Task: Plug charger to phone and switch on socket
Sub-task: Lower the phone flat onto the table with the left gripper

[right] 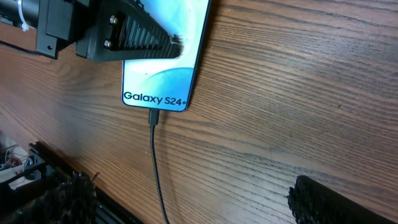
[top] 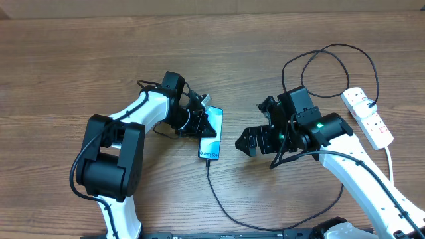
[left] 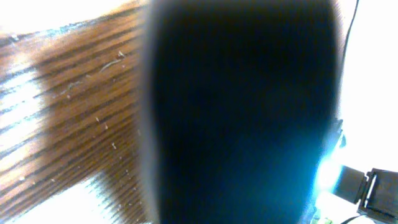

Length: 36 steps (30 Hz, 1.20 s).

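Note:
The phone lies on the wood table with its light blue screen up; the right wrist view shows it with "Galaxy S24+" text. The thin black charger cable has its plug tip in the phone's bottom edge and loops round to the white socket strip at the right. My left gripper is closed on the phone's upper part, one finger across the screen. A dark blur fills much of the left wrist view. My right gripper is open and empty, just right of the phone, its fingers wide apart.
The socket strip's thick white cord runs down the right side beside my right arm. The black cable makes a loop behind the right arm. A dark rail marks the table's front edge.

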Tool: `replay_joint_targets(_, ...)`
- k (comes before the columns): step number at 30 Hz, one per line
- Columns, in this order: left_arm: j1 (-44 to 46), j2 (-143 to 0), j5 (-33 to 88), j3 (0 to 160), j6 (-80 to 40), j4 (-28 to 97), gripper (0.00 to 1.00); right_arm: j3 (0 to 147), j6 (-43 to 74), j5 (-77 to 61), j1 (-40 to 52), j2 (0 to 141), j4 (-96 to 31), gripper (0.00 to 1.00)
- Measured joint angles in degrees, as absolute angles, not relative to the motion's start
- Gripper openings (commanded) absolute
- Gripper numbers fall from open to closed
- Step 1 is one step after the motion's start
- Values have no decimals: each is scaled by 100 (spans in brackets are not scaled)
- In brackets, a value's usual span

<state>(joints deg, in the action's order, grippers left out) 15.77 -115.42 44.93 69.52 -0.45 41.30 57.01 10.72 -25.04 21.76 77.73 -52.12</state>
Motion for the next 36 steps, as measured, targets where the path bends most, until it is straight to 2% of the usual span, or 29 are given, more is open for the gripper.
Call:
replay_joint_targets(13,1570,-11972,4901,6949,-408,3865,4,5701,1072,-2504,2176,7773,-5214,100)
replay_joint_targets(28,1350,-11926,4418,7070,-1551,3774,4,5701,1072,-2462,2176,7773,-5205,100)
replay_joint_targets(36,1350,-11909,4344,7087,-1603,3769,5,5701,1072,-2458,2176,7773,-5190,100)
